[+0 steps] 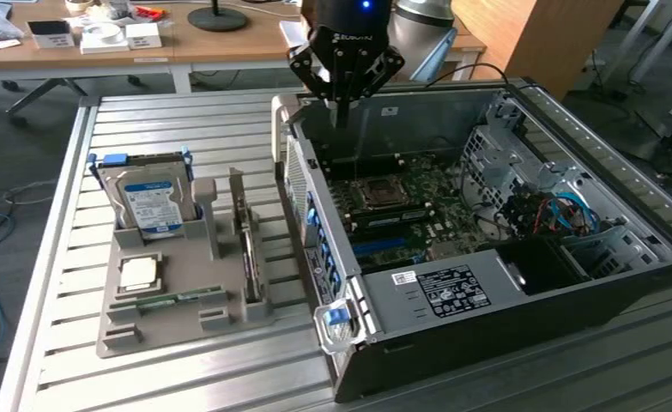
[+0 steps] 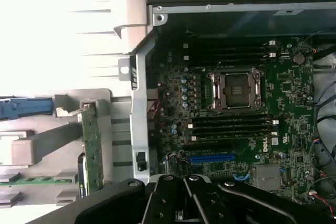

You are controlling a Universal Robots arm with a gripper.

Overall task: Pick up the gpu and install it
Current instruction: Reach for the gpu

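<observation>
the black gripper (image 1: 338,113) is hovering over the open black metal computer case (image 1: 485,343), fingers closed on nothing; the thin flat dark gpu card (image 1: 247,253) is standing upright in the grey plastic holder (image 1: 164,319).

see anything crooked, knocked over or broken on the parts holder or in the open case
Nothing stands out. The gpu stands on edge in the gray holder, the hard drive stands there too, and the shut gripper hangs empty above the open case.
</observation>
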